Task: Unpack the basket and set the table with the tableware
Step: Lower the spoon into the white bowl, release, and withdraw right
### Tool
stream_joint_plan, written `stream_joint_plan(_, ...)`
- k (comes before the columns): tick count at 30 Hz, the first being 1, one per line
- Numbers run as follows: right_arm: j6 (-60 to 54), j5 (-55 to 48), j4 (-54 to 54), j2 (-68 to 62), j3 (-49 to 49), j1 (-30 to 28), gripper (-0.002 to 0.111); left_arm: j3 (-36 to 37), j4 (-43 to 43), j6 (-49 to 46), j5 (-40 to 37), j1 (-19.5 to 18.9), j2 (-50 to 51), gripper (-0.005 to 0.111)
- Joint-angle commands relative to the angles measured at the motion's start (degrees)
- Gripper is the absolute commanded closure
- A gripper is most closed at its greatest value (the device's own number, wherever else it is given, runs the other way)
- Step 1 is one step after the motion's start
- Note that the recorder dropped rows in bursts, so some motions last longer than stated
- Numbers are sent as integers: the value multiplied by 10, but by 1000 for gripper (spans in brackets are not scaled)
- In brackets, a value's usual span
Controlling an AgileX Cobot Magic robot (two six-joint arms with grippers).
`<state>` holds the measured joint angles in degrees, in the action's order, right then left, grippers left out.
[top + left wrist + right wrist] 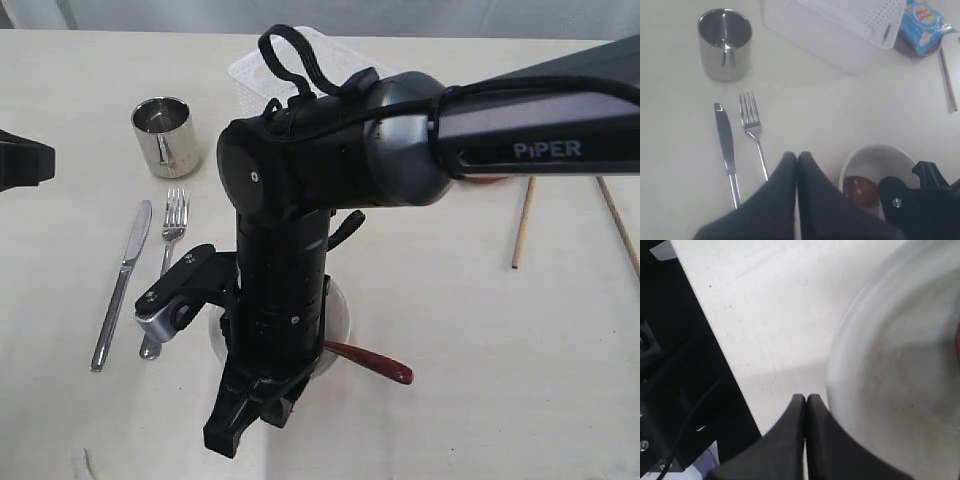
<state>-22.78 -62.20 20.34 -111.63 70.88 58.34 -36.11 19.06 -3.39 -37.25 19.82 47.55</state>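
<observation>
**A:** Where is the bowl, and how will it handle?

**B:** We see the off-white bowl at lower centre, under the right arm, with a dark red spoon resting in it. We judge it ceramic: stiff, smooth and breakable. The rim is the place to pinch.

**A:** And the fingers?

**B:** The left arm's fingers and the right arm's fingers are each pressed together, empty.

**A:** What is hidden?

**B:** The arm covers most of the basket at top centre of the bench. We cannot tell its contents.
</observation>
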Motion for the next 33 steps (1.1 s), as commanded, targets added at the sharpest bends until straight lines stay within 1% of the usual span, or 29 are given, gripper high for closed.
stream_joint_plan(1, 13, 21, -29, 6, -2, -1, 109, 4, 7, -2, 7, 3, -2, 107)
stream_joint_plan(6, 14, 36, -34, 6, -2, -1, 109, 4, 7, -2, 7, 3, -2, 107)
stream_joint_plan(14, 59, 60, -91, 6, -2, -1, 109, 4, 7, -2, 7, 3, -2, 107)
stream_joint_plan(17, 53, 42, -65, 6, -2, -1, 109, 4, 7, -2, 7, 3, -2, 107)
stream_joint_plan(20, 20, 3, -19, 22, -2, -1, 109, 4, 7, -2, 7, 3, -2, 107)
stream_joint_plan(24, 26, 2, -14, 79, -2, -8, 109, 4, 7, -2, 7, 3, -2, 107)
stream_joint_plan(27, 45, 17, -18, 133, -2, -39, 109, 4, 7, -1, 5, 3, -2, 107)
stream_joint_plan(29, 76, 24, -42, 170, -2, -79, 109, 4, 7, -2, 4, 3, -2, 107)
stream_joint_plan(31, 114, 28, -86, 199, -2, -124, 109, 4, 7, -2, 3, 3, -2, 107)
stream_joint_plan(33, 185, 36, -161, 222, -2, -179, 109, 4, 7, -2, 3, 3, -2, 107)
